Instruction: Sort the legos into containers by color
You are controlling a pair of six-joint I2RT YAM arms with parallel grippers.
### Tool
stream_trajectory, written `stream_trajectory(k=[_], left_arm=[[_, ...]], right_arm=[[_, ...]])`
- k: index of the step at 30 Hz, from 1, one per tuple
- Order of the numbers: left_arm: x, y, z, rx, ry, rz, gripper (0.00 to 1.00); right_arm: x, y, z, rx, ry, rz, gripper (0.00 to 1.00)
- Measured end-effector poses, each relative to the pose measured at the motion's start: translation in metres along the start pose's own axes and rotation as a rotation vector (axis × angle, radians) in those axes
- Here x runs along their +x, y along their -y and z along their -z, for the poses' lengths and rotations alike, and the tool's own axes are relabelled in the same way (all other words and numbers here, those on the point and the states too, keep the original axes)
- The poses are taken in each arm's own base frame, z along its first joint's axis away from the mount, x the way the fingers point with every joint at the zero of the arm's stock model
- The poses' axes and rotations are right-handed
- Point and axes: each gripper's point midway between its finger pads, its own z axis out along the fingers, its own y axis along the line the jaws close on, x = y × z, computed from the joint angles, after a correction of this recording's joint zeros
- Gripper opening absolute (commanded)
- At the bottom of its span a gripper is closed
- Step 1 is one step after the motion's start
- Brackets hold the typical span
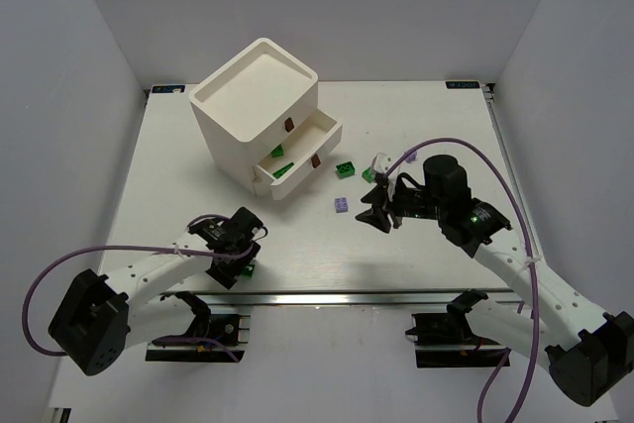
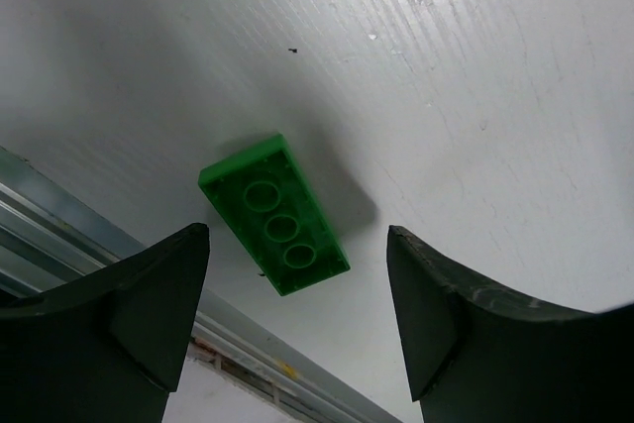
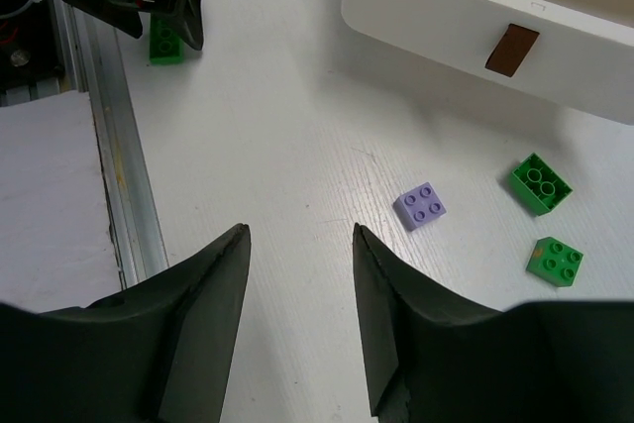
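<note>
1. Top external view: the white table [image 1: 446,116] is matte, with fine grain lines and a ribbed metal rail [image 2: 59,215] along its near edge.
2. A white cabinet [image 1: 253,106], a smooth rounded plastic cube, stands toward the far left corner. Of its two shallow drawers, the upper drawer [image 1: 325,132] is shut and the lower drawer [image 1: 265,183] is pulled out. Each has a small red-brown handle, and green bricks [image 1: 284,170] lie in the lower one.
3. The right gripper [image 3: 300,245] has dark wedge-shaped fingers. It hovers right of the bench's middle, jaws spread with nothing between them.
4. The left gripper [image 2: 297,255] sits by the near edge, left of centre. Its jaws are spread either side of a brick, touching neither side.
5. That oblong green brick [image 2: 274,215] is glossy, with three rings in a row, and lies flat beside the rail.
6. A square purple brick [image 3: 420,206] with four studs lies mid-bench. Two loose green bricks [image 3: 541,183] lie just beyond it.
</note>
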Motion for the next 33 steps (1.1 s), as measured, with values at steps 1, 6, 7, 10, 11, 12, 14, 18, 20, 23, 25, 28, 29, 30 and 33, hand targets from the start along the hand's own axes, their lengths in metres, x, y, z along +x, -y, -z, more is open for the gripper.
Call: stream_trajectory(k=[1, 6, 7, 10, 11, 12, 14, 18, 20, 23, 25, 28, 29, 30, 33], left_arm=[[0.000, 0.000, -0.001, -0.002, 0.000, 0.001, 0.80], [0.001, 0.002, -0.005, -0.009, 0.001, 0.002, 0.73], [0.001, 0.002, -0.005, -0.011, 0.002, 0.001, 0.72], [0.001, 0.002, -0.006, -0.021, 0.003, -0.003, 0.69], [0.001, 0.002, -0.007, -0.023, 0.004, -0.004, 0.67], [0.001, 0.002, -0.007, -0.027, 0.004, -0.006, 0.66], [0.002, 0.002, -0.007, -0.033, 0.004, -0.008, 0.62], [0.002, 0.001, -0.008, -0.040, 0.003, -0.015, 0.50], [0.002, 0.001, -0.007, -0.040, 0.000, -0.018, 0.44], [0.002, 0.000, -0.006, -0.036, -0.003, -0.029, 0.29], [0.001, 0.000, -0.003, -0.032, 0.000, -0.049, 0.15], [-0.003, 0.008, 0.010, 0.005, 0.004, -0.113, 0.00], [-0.005, 0.014, 0.016, 0.029, 0.006, -0.138, 0.00], [-0.007, 0.022, 0.023, 0.061, 0.007, -0.167, 0.00], [-0.013, 0.047, 0.047, 0.186, 0.021, -0.281, 0.00]], right_arm=[[0.000, 0.000, 0.000, -0.001, 0.001, -0.001, 0.51], [0.000, 0.001, 0.001, -0.001, 0.004, -0.005, 0.50], [0.000, 0.002, 0.001, -0.001, 0.004, -0.006, 0.50], [0.000, 0.004, 0.002, 0.005, 0.005, -0.008, 0.50], [0.000, 0.004, 0.003, 0.006, 0.005, -0.009, 0.50], [0.000, 0.005, 0.003, 0.007, 0.006, -0.010, 0.50], [0.000, 0.005, 0.004, 0.010, 0.007, -0.010, 0.50], [-0.001, 0.006, 0.005, 0.010, 0.013, -0.011, 0.49], [-0.001, 0.006, 0.006, 0.009, 0.015, -0.012, 0.49], [-0.002, 0.007, 0.007, 0.012, 0.018, -0.013, 0.49], [-0.002, 0.008, 0.008, 0.014, 0.021, -0.013, 0.49], [-0.002, 0.009, 0.008, 0.016, 0.021, -0.016, 0.49], [-0.001, 0.009, 0.008, 0.016, 0.021, -0.018, 0.49], [-0.001, 0.010, 0.009, 0.017, 0.021, -0.018, 0.49], [0.001, 0.010, 0.009, 0.017, 0.018, -0.022, 0.49]])
